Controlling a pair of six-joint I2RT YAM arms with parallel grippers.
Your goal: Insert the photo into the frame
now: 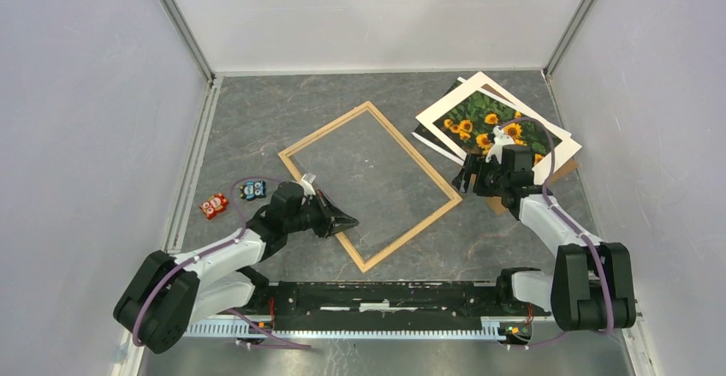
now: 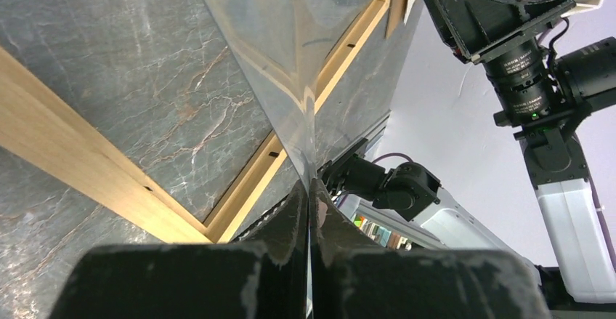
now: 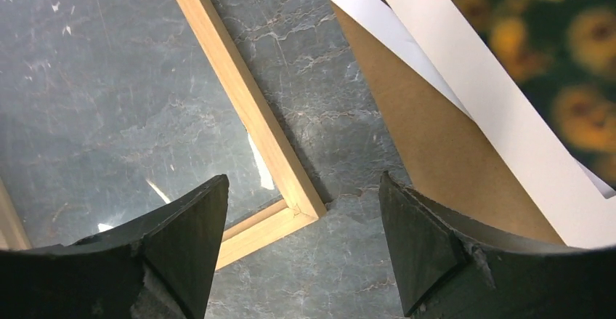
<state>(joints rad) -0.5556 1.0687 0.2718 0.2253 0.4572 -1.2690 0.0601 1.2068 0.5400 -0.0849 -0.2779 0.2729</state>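
The frame (image 1: 330, 129) of thin light wood lies flat at the table's middle, turned at an angle. My left gripper (image 1: 345, 220) is over its near-left side. In the left wrist view this gripper (image 2: 310, 184) is shut on the edge of a thin clear pane (image 2: 290, 108) that rises away over the frame (image 2: 73, 159). The sunflower photo (image 1: 488, 123) with its white border lies at the back right on a brown backing board (image 1: 496, 205). My right gripper (image 1: 469, 176) hangs open just above the frame's right corner (image 3: 298, 210), with the photo (image 3: 552, 43) to its right.
A red toy (image 1: 214, 205) and a blue toy (image 1: 252, 190) sit on the table left of the left arm. A second white sheet edge (image 1: 428, 140) pokes out under the photo. Grey walls close the table on three sides.
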